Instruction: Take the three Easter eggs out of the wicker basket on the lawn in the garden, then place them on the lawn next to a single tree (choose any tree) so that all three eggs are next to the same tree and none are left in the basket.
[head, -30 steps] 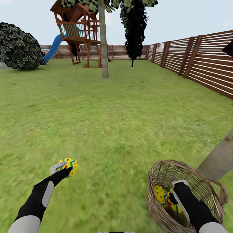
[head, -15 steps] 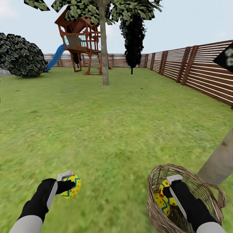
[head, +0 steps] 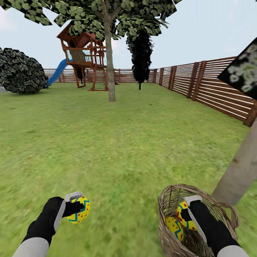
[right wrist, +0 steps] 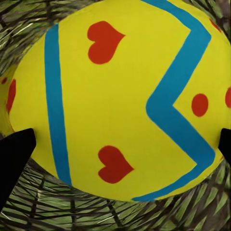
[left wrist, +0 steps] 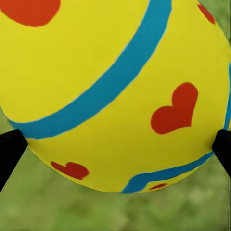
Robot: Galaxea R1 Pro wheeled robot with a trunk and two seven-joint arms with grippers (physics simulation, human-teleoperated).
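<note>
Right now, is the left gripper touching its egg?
Touching. In the left wrist view the two dark fingers press the egg at both sides; the head view shows the left gripper holding it above the lawn.

I am looking at a fenced backyard garden. A mown lawn (head: 121, 142) fills the ground to the far boundary. A slatted wooden fence (head: 210, 92) runs from 3 o'clock back toward 12 o'clock and along the rear. At 11 o'clock stands a wooden playset (head: 84, 57) with a blue slide (head: 55, 73), a tree (head: 109, 67) before it, and a bush (head: 19, 73) at 10 o'clock. Open sky lies above.
</note>
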